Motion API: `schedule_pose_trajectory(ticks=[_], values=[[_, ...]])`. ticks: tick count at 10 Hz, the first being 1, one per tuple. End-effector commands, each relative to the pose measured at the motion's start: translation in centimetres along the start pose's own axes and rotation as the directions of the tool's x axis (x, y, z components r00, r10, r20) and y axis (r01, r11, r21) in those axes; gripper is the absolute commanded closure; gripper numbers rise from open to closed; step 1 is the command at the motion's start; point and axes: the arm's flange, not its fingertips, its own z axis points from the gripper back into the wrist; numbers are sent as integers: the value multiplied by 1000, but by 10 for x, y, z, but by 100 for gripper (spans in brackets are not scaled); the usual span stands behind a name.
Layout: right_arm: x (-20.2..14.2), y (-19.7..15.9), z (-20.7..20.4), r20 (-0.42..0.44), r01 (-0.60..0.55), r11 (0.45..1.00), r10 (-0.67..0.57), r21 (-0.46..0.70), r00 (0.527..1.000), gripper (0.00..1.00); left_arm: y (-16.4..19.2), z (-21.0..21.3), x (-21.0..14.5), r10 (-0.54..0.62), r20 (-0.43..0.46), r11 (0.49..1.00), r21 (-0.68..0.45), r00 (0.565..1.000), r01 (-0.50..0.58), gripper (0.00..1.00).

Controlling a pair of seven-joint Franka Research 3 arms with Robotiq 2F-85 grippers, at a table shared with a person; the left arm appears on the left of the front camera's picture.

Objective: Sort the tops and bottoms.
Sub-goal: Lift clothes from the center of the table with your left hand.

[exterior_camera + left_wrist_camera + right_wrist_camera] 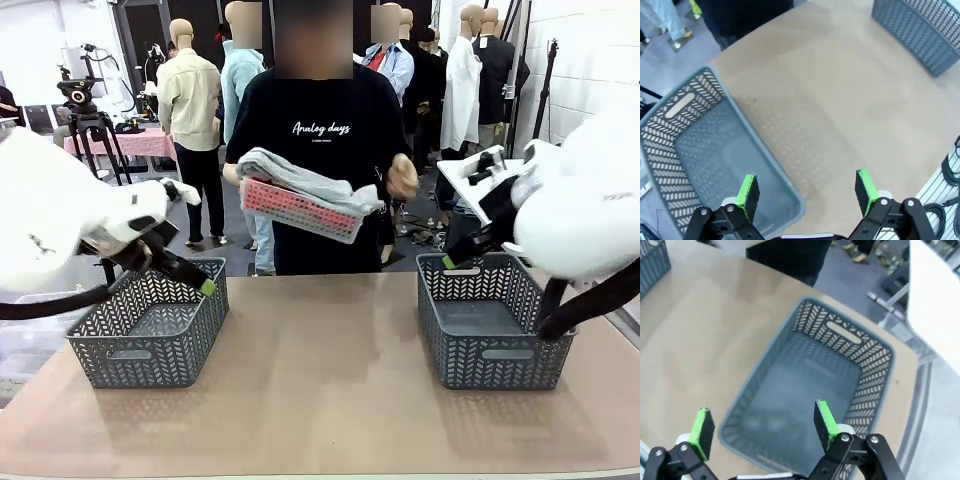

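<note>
At the far edge of the table point(320, 390), held up in front of a standing person's black T-shirt point(320, 110): one light grey garment point(310, 178), soft cloth, loosely folded, its upper surface in long rounded creases.
- Position: lying across the top of a pink-red lattice basket point(298, 210) and spilling slightly over its rim toward picture right. The basket is tilted, lower at picture right.
- Support: one of the person's hands point(403, 178), at the picture-left end of that basket, well above the tabletop.
- Contents beneath the garment: cannot be told.

Containers on the table:
- Left grey basket point(150, 362), herringbone lattice walls, slot handle, near the table's left side. Its smooth grey floor shows bare in the left wrist view point(670, 135).
- Right grey basket point(495, 365), same make, near the right side. Its floor likewise shows bare in the right wrist view point(871, 374).

Grippers:
- Left gripper point(807, 192), green pads wide apart and holding nothing, hanging above the left basket's inner rim.
- Right gripper point(762, 426), pads also spread and holding nothing, above the right basket.
</note>
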Motion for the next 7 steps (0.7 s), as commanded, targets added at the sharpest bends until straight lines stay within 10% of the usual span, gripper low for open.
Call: schedule_pose_trajectory(ticks=[1, 7], values=[[-31, -18, 20, -14, 56, 994, -55, 90, 998, 0, 21, 27, -29, 38, 23, 999, -13, 999, -37, 0], [-16, -27, 24, -41, 77, 990, -72, 117, 997, 0, 33, 41, -7, 64, 40, 998, 5, 997, -64, 0]])
